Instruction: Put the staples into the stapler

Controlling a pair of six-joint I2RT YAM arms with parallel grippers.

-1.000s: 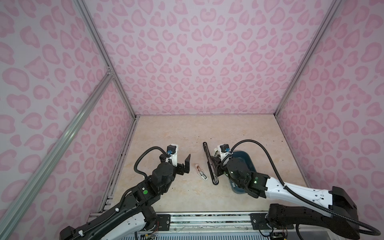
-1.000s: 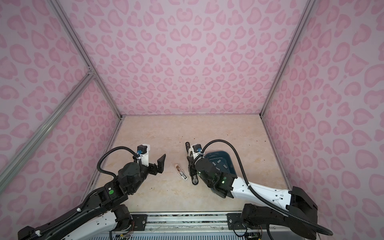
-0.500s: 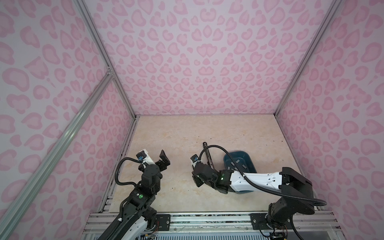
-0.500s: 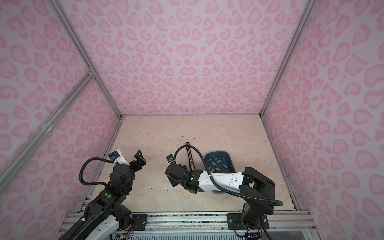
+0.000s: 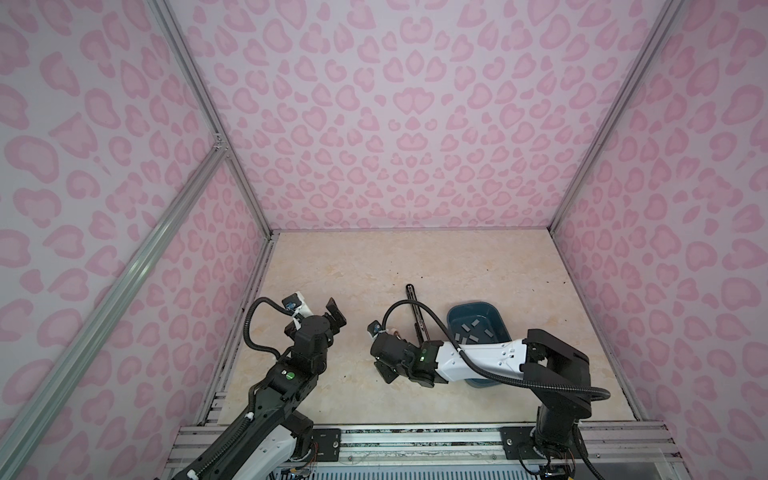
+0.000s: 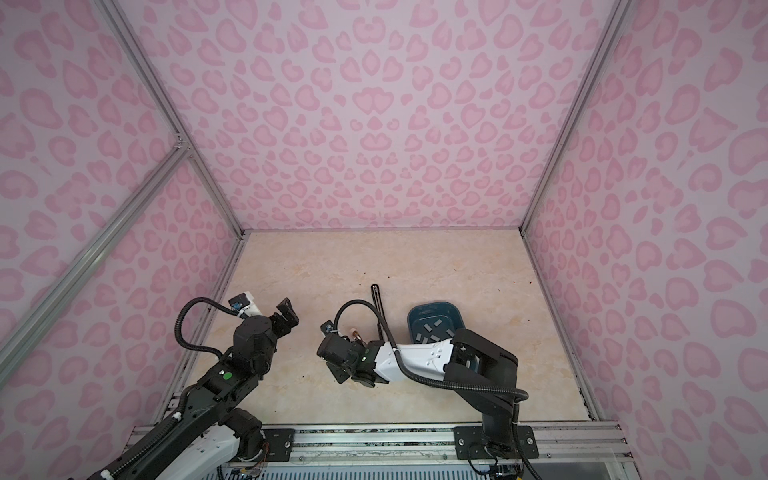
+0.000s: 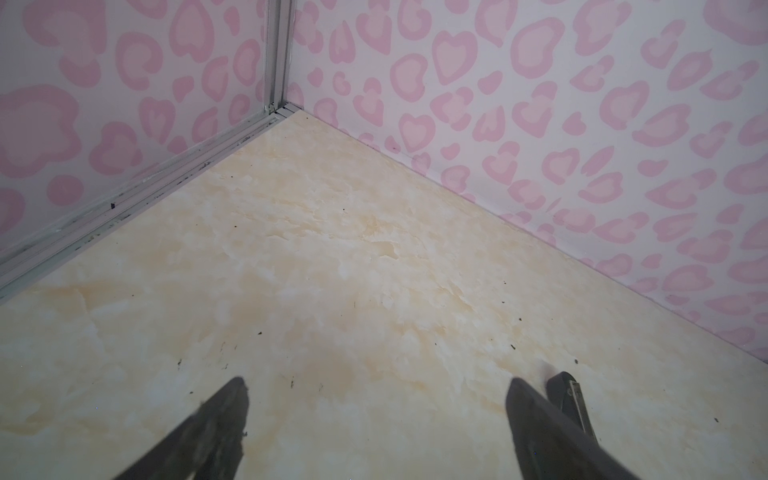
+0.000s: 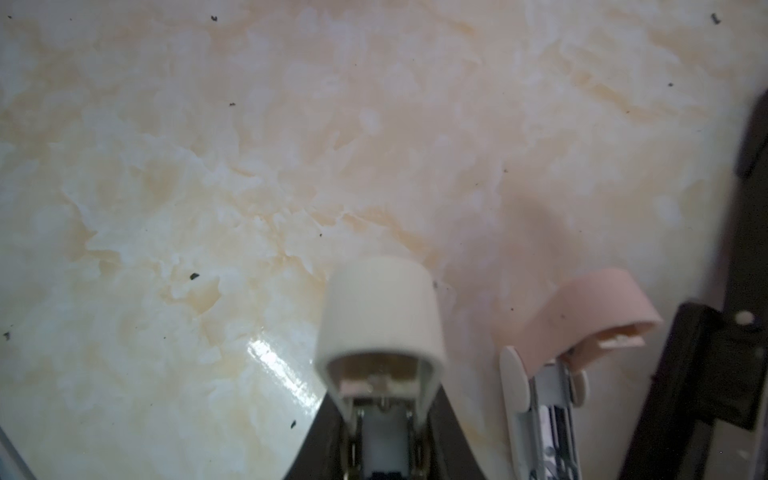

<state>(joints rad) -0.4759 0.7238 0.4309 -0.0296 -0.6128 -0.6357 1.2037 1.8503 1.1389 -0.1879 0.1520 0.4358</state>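
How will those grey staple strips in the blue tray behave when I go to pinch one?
The staple strips look small, flat and thin, so probably light and stiff, though a hard pinch might break one. They lie flat on the floor of the blue tray, so they'd likely slide before lifting. Some sit close together; one may drag neighbours.

This is a robot test cell in a lab, not a lived-in room. Pink heart-and-leopard print walls [image 5: 415, 124] box in a marble-look desk [image 5: 415, 266]. Bare aluminium profiles [image 5: 203, 104] run up the corners. The left arm [image 5: 286, 374] and the right arm [image 5: 478, 357], cables exposed, stand bolted to a metal rail [image 5: 415, 444] along the desk's near edge.
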